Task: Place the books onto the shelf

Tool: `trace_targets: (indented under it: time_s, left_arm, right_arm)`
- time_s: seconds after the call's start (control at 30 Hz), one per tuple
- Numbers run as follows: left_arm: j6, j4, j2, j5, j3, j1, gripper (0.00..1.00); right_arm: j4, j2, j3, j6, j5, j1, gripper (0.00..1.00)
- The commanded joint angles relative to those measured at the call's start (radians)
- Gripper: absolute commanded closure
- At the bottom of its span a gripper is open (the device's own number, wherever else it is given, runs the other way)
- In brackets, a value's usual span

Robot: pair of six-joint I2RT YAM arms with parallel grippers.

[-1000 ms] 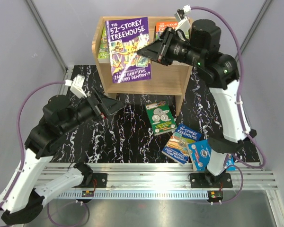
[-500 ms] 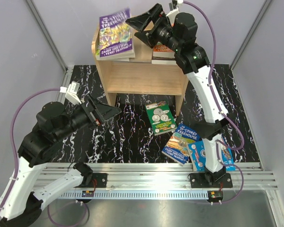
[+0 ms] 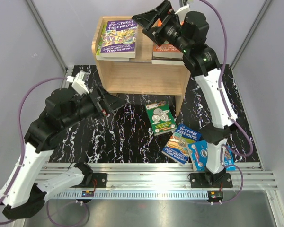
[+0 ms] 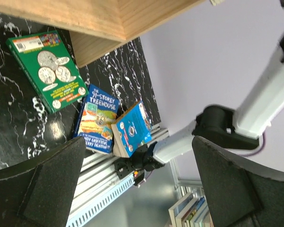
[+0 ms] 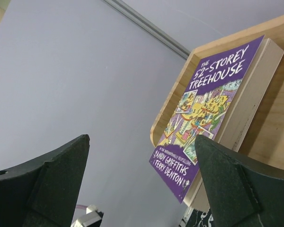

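The light wood shelf (image 3: 143,78) stands at the back of the table. A purple "52-Storey Treehouse" book (image 3: 117,38) lies flat on its top left, over a green book edge. An orange book (image 3: 166,50) lies on the top right. My right gripper (image 3: 141,22) hovers open just right of the purple book, holding nothing; in the right wrist view the purple book (image 5: 208,113) lies beyond the open gripper (image 5: 142,184). My left gripper (image 3: 114,100) is open and empty, in front of the shelf's left side. On the table lie a green coin book (image 3: 160,118), a blue Treehouse book (image 3: 181,143) and a bright blue book (image 3: 201,153).
The left wrist view shows the shelf's underside (image 4: 99,19), the green coin book (image 4: 47,71), the blue Treehouse book (image 4: 97,120) and the bright blue book (image 4: 132,128) by the right arm's base. A metal rail (image 3: 156,172) runs along the near edge; grey walls close the sides.
My right gripper carried the purple book from in front of the shelf up onto its top, then opened and let it go. The left arm stayed about where it was.
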State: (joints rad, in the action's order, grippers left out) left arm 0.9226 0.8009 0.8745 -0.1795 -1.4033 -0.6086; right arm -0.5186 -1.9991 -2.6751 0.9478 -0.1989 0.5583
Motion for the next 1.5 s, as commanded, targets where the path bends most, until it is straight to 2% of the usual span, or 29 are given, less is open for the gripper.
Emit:
trace_targets:
  time_s: [0.0, 0.07, 0.13, 0.27, 0.37, 0.4, 0.47, 0.5, 0.63, 0.73, 0.8, 0.9, 1.03, 1.33, 1.47]
  left_arm:
    - [-0.066, -0.029, 0.084, 0.024, -0.121, -0.003, 0.01]
    - [-0.094, -0.025, 0.164, 0.037, -0.186, -0.005, 0.01]
    - [-0.151, -0.006, 0.246, 0.075, -0.311, -0.005, 0.02]
    - [-0.257, -0.006, 0.388, 0.113, -0.552, -0.003, 0.23]
    - [-0.295, -0.078, 0.506, 0.106, -0.748, -0.003, 0.38]
    - [-0.292, -0.101, 0.559, 0.106, -0.775, -0.003, 0.4]
    - [-0.285, -0.173, 0.609, 0.112, -0.827, -0.005, 0.49]
    - [-0.268, -0.195, 0.651, 0.12, -0.836, -0.005, 0.58]
    - [-0.214, -0.284, 0.748, 0.149, -0.869, 0.0, 0.74]
    - [-0.218, -0.304, 0.843, 0.166, -0.93, -0.002, 0.8]
    - [-0.246, -0.243, 0.936, 0.175, -1.046, -0.002, 0.82]
    - [-0.283, -0.172, 1.003, 0.279, -1.151, -0.002, 0.85]
    - [-0.347, -0.163, 0.986, 0.386, -1.12, -0.002, 0.86]
    - [-0.533, -0.074, 0.974, 0.641, -1.163, 0.006, 0.88]
    - [-0.557, -0.094, 0.962, 0.663, -1.163, 0.018, 0.86]
  right_arm:
    - [-0.038, 0.111, -0.005, -0.087, 0.055, 0.0, 0.0]
    - [-0.063, 0.164, 0.015, -0.11, 0.068, -0.001, 0.0]
    - [-0.07, 0.242, 0.076, -0.141, 0.091, -0.001, 0.0]
    - [-0.104, 0.381, 0.199, -0.178, 0.125, -0.001, 0.0]
    - [-0.156, 0.482, 0.324, -0.198, 0.142, -0.001, 0.0]
    - [-0.17, 0.529, 0.354, -0.201, 0.15, -0.003, 0.0]
    - [-0.204, 0.577, 0.441, -0.198, 0.159, -0.001, 0.0]
    - [-0.213, 0.62, 0.47, -0.195, 0.165, -0.001, 0.0]
    - [-0.262, 0.718, 0.589, -0.181, 0.185, -0.001, 0.0]
    - [-0.293, 0.778, 0.655, -0.173, 0.194, -0.001, 0.0]
    - [-0.302, 0.81, 0.684, -0.167, 0.193, -0.001, 0.0]
    - [-0.325, 0.841, 0.702, -0.165, 0.216, -0.003, 0.0]
    - [-0.368, 0.873, 0.716, -0.172, 0.228, -0.003, 0.0]
    - [-0.382, 0.895, 0.748, -0.187, 0.222, -0.003, 0.0]
    - [-0.38, 0.884, 0.755, -0.187, 0.208, -0.001, 0.0]
